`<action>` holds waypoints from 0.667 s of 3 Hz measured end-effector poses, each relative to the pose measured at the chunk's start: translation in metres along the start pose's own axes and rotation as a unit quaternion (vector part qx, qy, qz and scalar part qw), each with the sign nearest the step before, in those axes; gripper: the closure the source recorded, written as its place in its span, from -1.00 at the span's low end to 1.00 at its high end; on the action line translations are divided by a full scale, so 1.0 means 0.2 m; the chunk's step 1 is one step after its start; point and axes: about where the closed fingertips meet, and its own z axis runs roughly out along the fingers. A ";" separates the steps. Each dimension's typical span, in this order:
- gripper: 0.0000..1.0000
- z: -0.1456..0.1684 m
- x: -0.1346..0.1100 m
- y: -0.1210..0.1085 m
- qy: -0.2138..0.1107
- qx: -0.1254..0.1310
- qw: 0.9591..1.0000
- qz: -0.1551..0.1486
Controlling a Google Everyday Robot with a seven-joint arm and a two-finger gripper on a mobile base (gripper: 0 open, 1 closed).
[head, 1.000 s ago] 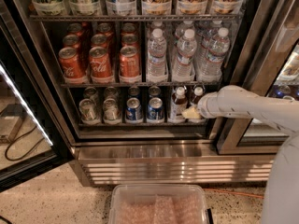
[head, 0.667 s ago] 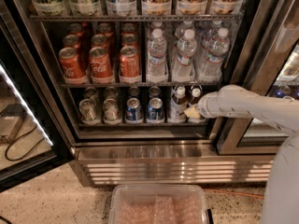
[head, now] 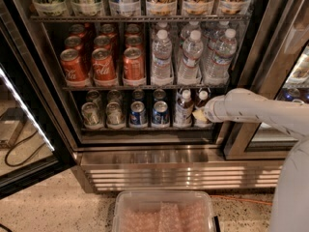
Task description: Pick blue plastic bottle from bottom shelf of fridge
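The blue plastic bottle (head: pixel 202 100) stands at the right end of the bottom shelf (head: pixel 145 128) of the fridge (head: pixel 178 173), white cap up, its lower half hidden behind the gripper (head: pixel 199 114). The gripper sits right against it (open or closed on the bottle, I cannot tell), at the end of a white arm (head: pixel 251 111) reaching in from the right. Just to the left stands a second small bottle (head: pixel 183 108), then two blue cans (head: pixel 160 113) and silver cans (head: pixel 91 114). Water bottles (head: pixel 190 57) and red cans (head: pixel 102 64) fill the shelf above. A clear plastic bin (head: pixel 164 211) lies on the floor in front.
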 end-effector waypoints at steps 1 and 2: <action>1.00 0.00 0.00 0.00 0.000 0.001 1.000 0.003; 1.00 -0.01 0.01 0.00 0.000 -0.001 1.000 0.013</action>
